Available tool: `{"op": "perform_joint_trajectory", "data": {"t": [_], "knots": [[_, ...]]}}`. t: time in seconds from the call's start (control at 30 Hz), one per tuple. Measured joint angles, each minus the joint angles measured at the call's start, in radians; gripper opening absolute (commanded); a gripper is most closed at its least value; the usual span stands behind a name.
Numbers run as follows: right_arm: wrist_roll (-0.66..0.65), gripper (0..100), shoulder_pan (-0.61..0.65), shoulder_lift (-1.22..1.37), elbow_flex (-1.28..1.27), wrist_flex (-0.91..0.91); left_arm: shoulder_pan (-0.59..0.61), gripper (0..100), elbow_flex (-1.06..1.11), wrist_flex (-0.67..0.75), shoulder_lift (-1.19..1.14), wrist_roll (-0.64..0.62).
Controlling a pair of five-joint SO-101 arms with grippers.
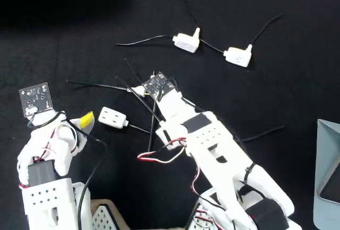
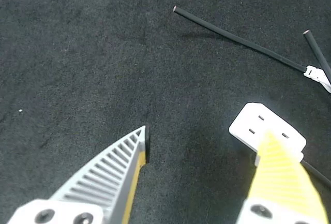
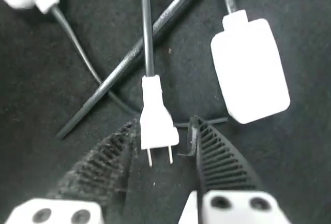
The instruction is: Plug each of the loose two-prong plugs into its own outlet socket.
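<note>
A white two-prong plug (image 3: 158, 123) lies on the black mat between the fingers of my right gripper (image 3: 163, 125), prongs toward the wrist. The jaws are open, with one finger close beside the plug body and a gap on the other side. From above, this plug (image 1: 139, 89) shows at the right gripper (image 1: 143, 90) near the table's middle. My left gripper (image 2: 204, 133) hangs open over bare mat, and its yellow finger (image 2: 279, 172) overlaps a white outlet socket (image 2: 261, 125). From above, that socket (image 1: 112, 117) lies just right of the left gripper (image 1: 85, 122).
Two more white outlet sockets (image 1: 187, 41) (image 1: 238, 56) lie at the back, joined by thin black cables. Another white socket (image 3: 251, 71) lies just beyond the right gripper. Black cables (image 1: 143, 102) cross beside the right gripper. A grey bin (image 1: 326, 171) stands at the right edge.
</note>
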State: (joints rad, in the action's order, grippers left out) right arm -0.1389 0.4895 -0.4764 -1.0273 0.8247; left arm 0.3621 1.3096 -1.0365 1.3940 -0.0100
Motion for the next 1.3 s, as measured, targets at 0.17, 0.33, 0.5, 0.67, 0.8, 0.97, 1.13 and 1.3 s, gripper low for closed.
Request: {"op": "perform_joint_trajectory", "data": {"t": [0.17, 0.33, 0.5, 0.67, 0.8, 0.97, 1.13, 1.3], "knots": [[0.0, 14.2, 0.035, -0.003, -0.009, -0.017, 0.0, 33, 0.025, 0.041, 0.0, 0.0], [0.002, 14.2, 0.081, -0.003, -0.011, -0.017, 0.0, 33, 0.026, 0.052, 0.0, 0.0], [0.002, 14.2, 0.086, -0.003, -0.021, -0.017, 0.0, 33, 0.026, 0.054, 0.0, 0.0], [-0.054, 14.2, 0.046, -0.003, -0.071, -0.025, 0.0, 33, 0.026, 0.054, 0.0, 0.0], [-0.086, 13.9, 0.034, -0.003, -0.077, -0.026, 0.002, 33, 0.026, 0.054, 0.0, 0.0], [-0.092, 13.8, 0.034, -0.003, -0.077, -0.026, 0.002, 33, 0.026, 0.054, 0.0, 0.0], [-0.092, 13.9, 0.032, -0.002, -0.077, -0.026, 0.002, 33, 0.026, 0.054, 0.0, 0.0], [-0.094, 13.8, 0.028, 0.087, -0.075, -0.032, 0.002, 33, 0.026, 0.054, 0.0, 0.0]]}}
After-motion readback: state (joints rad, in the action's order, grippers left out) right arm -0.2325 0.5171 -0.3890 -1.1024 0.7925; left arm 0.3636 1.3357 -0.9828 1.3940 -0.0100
